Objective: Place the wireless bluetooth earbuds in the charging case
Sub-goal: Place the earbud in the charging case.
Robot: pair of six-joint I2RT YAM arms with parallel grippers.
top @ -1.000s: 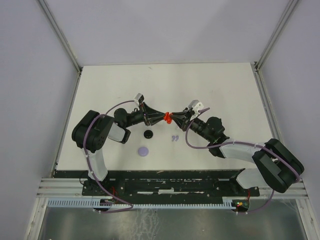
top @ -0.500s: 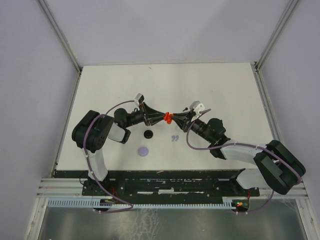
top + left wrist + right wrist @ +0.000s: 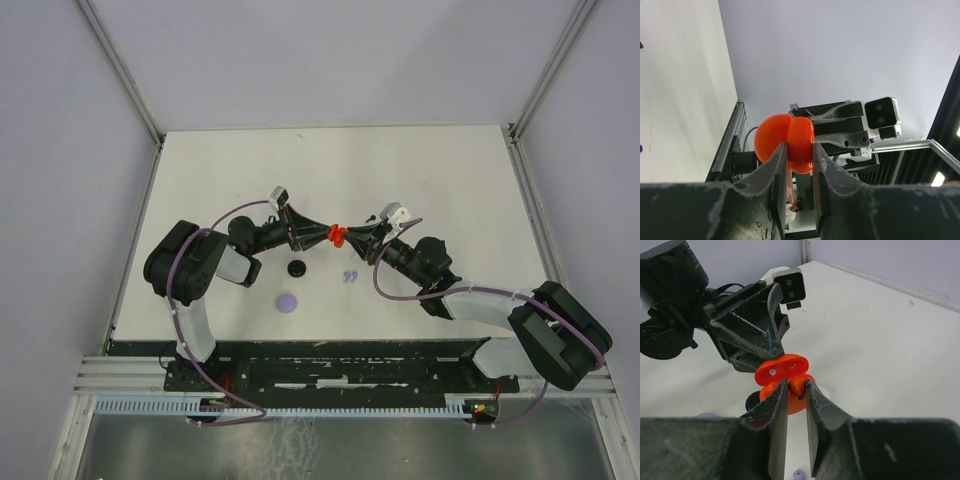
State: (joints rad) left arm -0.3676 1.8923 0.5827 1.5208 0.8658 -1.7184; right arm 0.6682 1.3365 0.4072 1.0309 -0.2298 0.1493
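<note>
- We see the left gripper clamped on the orange charging case, which it holds up off the table, between the two arms.
- The case is open in the right wrist view: its lid is swung up and its lower half sits beneath.
- The right gripper has its fingers drawn in on a red earbud, right at the mouth of the lower half. We cannot tell whether it is seated in a socket or what else the case contains.
- On the table below, a pair of lavender earbuds lies loose, outside any container.
- A black disc and a lavender disc lie to their left, near the left arm.
</note>
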